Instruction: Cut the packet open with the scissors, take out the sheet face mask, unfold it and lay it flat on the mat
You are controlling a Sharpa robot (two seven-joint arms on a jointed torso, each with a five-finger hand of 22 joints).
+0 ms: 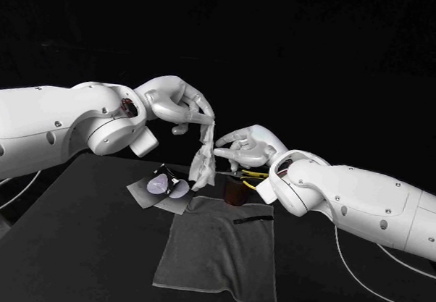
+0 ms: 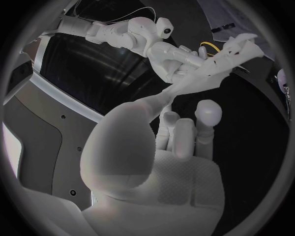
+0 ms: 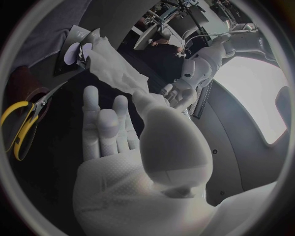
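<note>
The white sheet mask (image 1: 205, 158) hangs folded and crumpled above the far end of the grey mat (image 1: 223, 253). My left hand (image 1: 177, 106) pinches its top; in the left wrist view the mask (image 2: 212, 69) stretches away from the left hand (image 2: 178, 137). My right hand (image 1: 244, 146) is at the mask's side edge about halfway down. In the right wrist view the mask (image 3: 113, 69) runs from the left hand (image 3: 183, 92) past the right thumb. The opened silver packet (image 1: 162, 187) lies left of the mat. Yellow-handled scissors (image 1: 253, 175) lie behind the right hand.
A brown cup (image 1: 240, 193) stands at the mat's far edge, below my right hand. A thin dark strip (image 1: 256, 218) lies on the mat's upper part. The near half of the mat is bare.
</note>
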